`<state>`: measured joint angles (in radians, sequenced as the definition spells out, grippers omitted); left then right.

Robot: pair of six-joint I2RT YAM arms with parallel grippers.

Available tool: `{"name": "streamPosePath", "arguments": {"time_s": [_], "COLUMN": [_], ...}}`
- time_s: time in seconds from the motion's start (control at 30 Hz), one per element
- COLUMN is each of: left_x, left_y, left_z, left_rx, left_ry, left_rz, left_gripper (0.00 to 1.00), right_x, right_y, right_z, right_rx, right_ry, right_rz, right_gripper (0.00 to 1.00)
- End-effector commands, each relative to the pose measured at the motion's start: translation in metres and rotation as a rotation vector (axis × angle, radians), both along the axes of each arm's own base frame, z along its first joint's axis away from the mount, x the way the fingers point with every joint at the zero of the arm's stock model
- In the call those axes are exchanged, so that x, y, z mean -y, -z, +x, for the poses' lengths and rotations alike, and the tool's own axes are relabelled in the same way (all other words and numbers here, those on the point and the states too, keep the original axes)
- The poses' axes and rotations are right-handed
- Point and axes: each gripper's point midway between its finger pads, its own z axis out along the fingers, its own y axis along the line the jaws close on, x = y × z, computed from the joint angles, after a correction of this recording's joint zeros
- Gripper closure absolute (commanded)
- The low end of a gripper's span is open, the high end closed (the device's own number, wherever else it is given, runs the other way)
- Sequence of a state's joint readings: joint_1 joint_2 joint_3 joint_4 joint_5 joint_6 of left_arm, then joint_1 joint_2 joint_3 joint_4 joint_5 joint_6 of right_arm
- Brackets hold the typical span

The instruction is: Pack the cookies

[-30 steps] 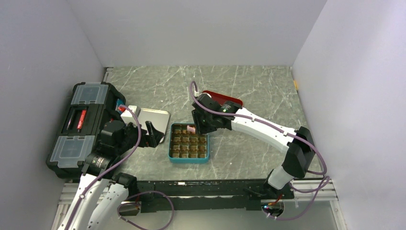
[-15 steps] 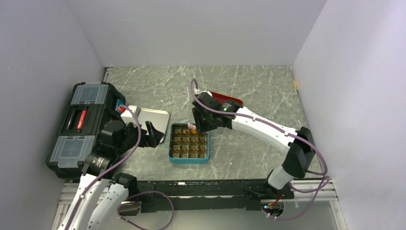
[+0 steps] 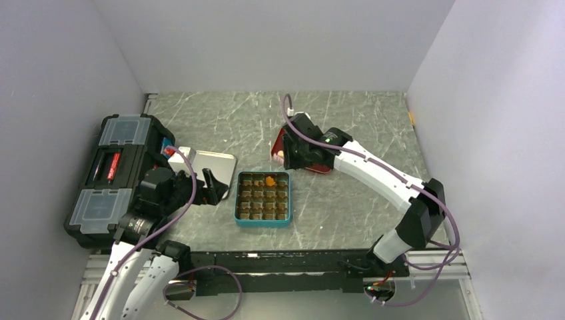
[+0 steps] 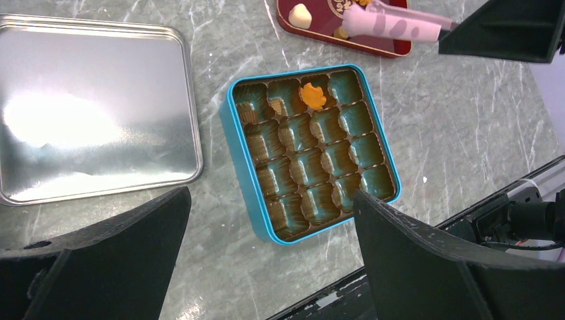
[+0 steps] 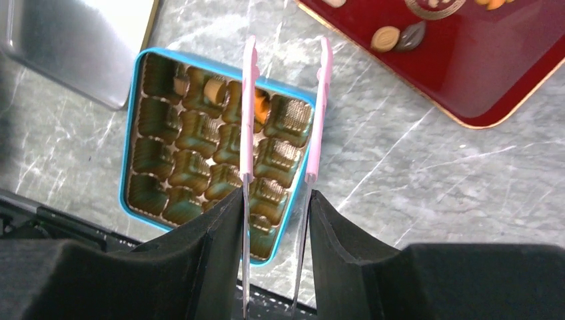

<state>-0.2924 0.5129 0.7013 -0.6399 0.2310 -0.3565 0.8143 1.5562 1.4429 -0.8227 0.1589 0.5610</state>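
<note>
The teal tin (image 3: 262,225) sits mid-table, with an orange flower cookie (image 3: 269,179) in a back-row compartment. That cookie also shows in the left wrist view (image 4: 311,95), next to two small tan pieces (image 4: 278,105). My right gripper (image 3: 291,155) holds pink tongs (image 5: 250,60), whose tips are apart and empty, between the tin (image 5: 128,133) and the red tray (image 5: 466,73). The tray holds a tan round piece (image 5: 384,38), a dark piece (image 5: 410,35) and a cream lump (image 4: 301,13). My left gripper (image 4: 266,267) is open and empty, left of the tin, by the silver lid's right edge.
The tin's silver lid (image 3: 203,167) lies left of the tin. A black toolbox (image 3: 113,173) stands at the left edge. The red tray (image 3: 318,168) lies behind and right of the tin, partly under my right arm. Walls close in on three sides.
My right gripper has moved with the tongs from over the tin's back row, back and right to the red tray. An orange cookie now lies in the tin. The left arm is still.
</note>
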Motion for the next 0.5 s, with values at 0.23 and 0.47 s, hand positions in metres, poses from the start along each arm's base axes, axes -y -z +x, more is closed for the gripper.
{"name": "streamPosePath", "arguments": {"time_s": [0.23, 0.47], "left_x": [0.002, 0.001], "left_y": [-0.014, -0.011], "left_z": [0.006, 0.007], "left_rx": [0.046, 0.035], "left_ry": [0.004, -0.001], "left_rz": [-0.003, 0.003], "left_gripper": [0.01, 0.01], "right_x": [0.018, 0.011], "right_y": [-0.023, -0.005], "right_z": [0.053, 0.07], "right_rx": [0.07, 0.035], "right_ry": [0.053, 0.049], "right_rz": [0.026, 0.009], "right_gripper": [0.6, 0.6]}}
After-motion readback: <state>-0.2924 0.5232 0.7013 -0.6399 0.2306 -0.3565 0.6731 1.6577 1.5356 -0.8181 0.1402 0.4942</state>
